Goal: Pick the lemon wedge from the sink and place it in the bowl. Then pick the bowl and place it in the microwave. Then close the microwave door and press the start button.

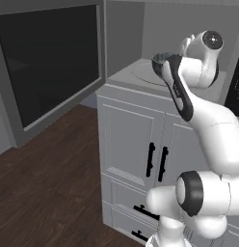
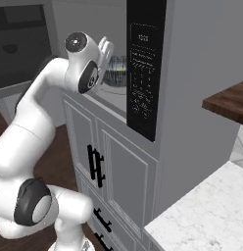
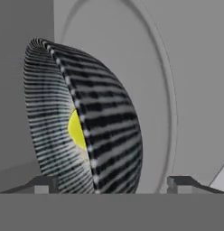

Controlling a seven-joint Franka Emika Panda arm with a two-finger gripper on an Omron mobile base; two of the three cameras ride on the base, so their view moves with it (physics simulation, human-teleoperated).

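The bowl [image 3: 86, 122] sits on the round turntable plate [image 3: 163, 90] inside the microwave [image 1: 136, 72], and a sliver of yellow — the lemon wedge [image 3: 77, 130] — shows inside it. In the hand view the bowl's rim runs right between the two dark fingertips [image 3: 44, 184], and there is clear space on either side of it: the gripper [image 3: 111, 185] stands wide apart, no pad pressing the wall. From the left base view the bowl's dark edge [image 1: 159, 61] peeks past the robot's wrist, just inside the microwave's mouth. Left of the bowl, the microwave door [image 1: 49, 62] hangs open over the wood floor [image 1: 49, 183] — its black glass faces the room. Right of the bowl, the dark control strip [image 2: 143, 73] stands upright.
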